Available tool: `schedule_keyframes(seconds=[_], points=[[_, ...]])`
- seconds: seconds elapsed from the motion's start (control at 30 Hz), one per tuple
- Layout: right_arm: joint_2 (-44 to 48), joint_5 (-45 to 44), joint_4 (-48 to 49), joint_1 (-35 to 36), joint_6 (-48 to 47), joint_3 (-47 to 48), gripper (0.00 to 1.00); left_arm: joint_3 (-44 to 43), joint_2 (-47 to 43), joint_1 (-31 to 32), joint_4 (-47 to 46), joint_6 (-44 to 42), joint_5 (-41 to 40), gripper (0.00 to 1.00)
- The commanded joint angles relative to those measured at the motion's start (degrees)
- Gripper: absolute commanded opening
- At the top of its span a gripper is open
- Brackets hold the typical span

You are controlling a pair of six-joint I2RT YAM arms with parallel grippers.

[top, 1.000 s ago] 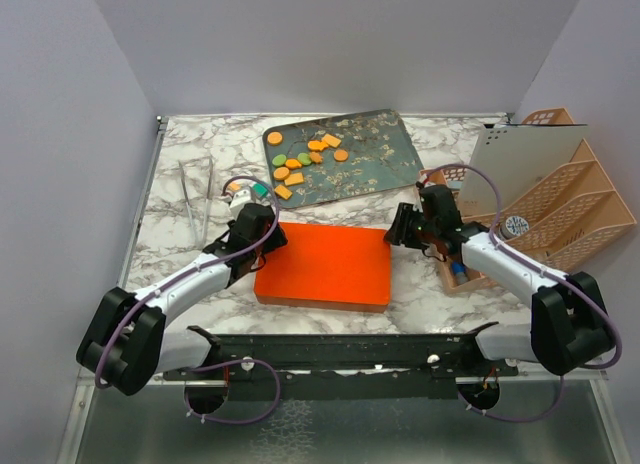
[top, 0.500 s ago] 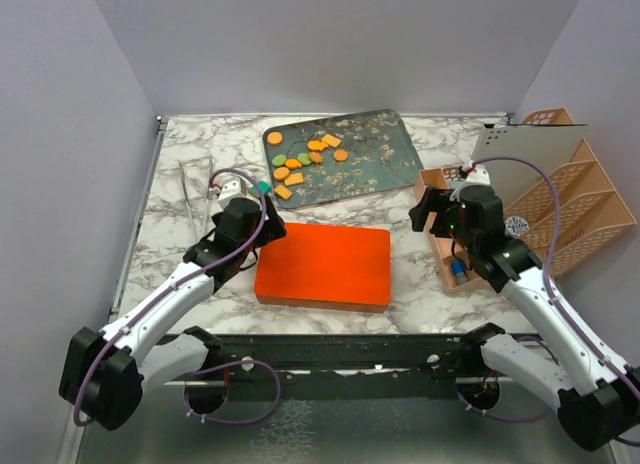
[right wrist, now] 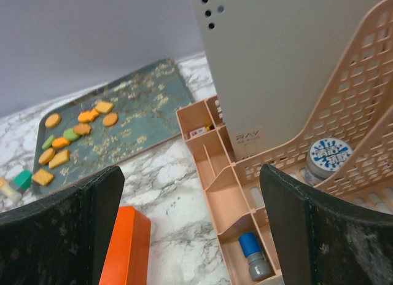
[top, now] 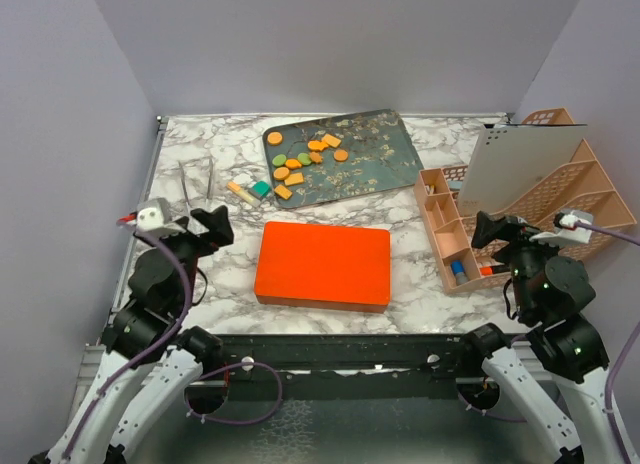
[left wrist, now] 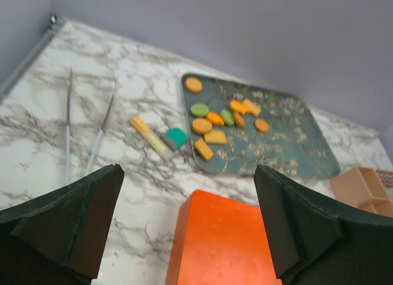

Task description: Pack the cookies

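Observation:
The cookies (top: 305,159), mostly orange rounds and squares with a few green ovals, lie loose on the left half of a teal floral tray (top: 380,154) at the back of the table. The left wrist view shows the cookies (left wrist: 215,119) on that tray (left wrist: 288,137); the right wrist view shows the cookies (right wrist: 70,137) too. A shut orange box (top: 323,266) lies flat mid-table. My left gripper (top: 213,224) hangs open and empty left of the box, raised off the table. My right gripper (top: 492,227) is open and empty over the desk organiser, well right of the box.
Metal tweezers (top: 195,179) and teal and yellow blocks (top: 250,191) lie left of the tray. A peach compartment organiser (top: 450,229) holds a blue-capped item (right wrist: 252,254). Behind it stands a peach file rack (top: 570,194) with a white board leaning in it.
Both arms have drawn back from the orange box's sides and risen. Both pairs of jaws have spread wider.

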State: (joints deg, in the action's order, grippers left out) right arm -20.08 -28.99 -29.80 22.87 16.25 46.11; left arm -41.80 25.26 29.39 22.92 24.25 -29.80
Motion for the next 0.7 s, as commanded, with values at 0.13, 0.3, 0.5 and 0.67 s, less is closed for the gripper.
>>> schedule_keyframes(seconds=[0.13, 0.3, 0.5, 0.67], points=[[10.0, -5.1, -5.5, 0.2, -0.6, -3.3, 1.0, 4.4, -17.7, 0.0, -1.1, -9.2, -7.1, 0.99], [14.4, -6.9, -6.1, 0.2, 0.2, -4.4, 1.0, 8.0, -23.4, 0.0, -3.3, -9.9, -7.6, 0.99], [15.2, -6.9, -5.9, 0.2, -0.2, -5.2, 1.0, 8.6, -22.4, 0.0, -3.9, -10.2, -6.2, 0.99], [14.3, -6.6, -6.4, 0.2, -0.4, -4.9, 1.0, 9.0, -24.1, 0.0, -4.6, -10.8, -5.4, 0.99]])
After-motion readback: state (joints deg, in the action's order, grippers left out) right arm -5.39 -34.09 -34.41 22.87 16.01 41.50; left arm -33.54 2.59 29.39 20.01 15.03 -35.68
